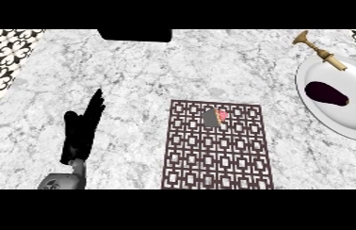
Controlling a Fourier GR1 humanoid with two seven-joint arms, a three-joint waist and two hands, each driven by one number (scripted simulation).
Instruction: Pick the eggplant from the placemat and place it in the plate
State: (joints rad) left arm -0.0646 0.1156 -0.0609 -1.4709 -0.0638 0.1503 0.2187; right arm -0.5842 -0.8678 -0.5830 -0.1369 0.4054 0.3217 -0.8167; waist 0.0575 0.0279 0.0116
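The dark purple eggplant (327, 93) lies in the white plate (319, 112) at the right edge of the head view. The brown patterned placemat (217, 146) lies flat in the middle, with a small pink and grey object (215, 117) on its upper part. My left hand (80, 130) stands at the lower left with its fingers straight and pointing up, holding nothing, far from both placemat and plate. My right hand does not show.
A brass faucet (321, 52) reaches over the plate's upper rim at the top right. A black object (134, 34) sits at the counter's far edge. Patterned tiles (14, 52) show at the top left corner.
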